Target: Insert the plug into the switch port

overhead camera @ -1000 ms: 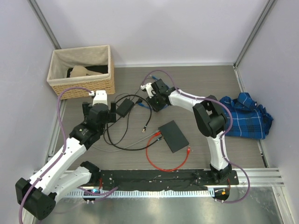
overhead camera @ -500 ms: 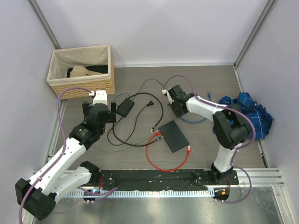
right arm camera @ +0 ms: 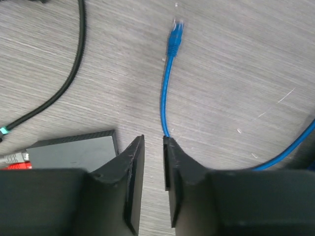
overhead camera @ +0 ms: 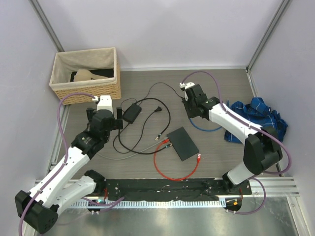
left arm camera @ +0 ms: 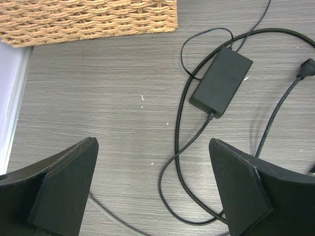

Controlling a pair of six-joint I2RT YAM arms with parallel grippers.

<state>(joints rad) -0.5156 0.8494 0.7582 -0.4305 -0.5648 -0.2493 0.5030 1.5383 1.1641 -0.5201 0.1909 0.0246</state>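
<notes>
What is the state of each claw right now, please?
Left claw: open, holding nothing.
Right claw: partly open, holding nothing.

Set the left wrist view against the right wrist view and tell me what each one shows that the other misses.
Only the left wrist view shows the basket, the power brick with its black cords, and the left gripper, which is open. Only the right wrist view shows the blue cable with its plug, a corner of the switch, and the right gripper, partly open. Both show the grey table and some black cord.
</notes>
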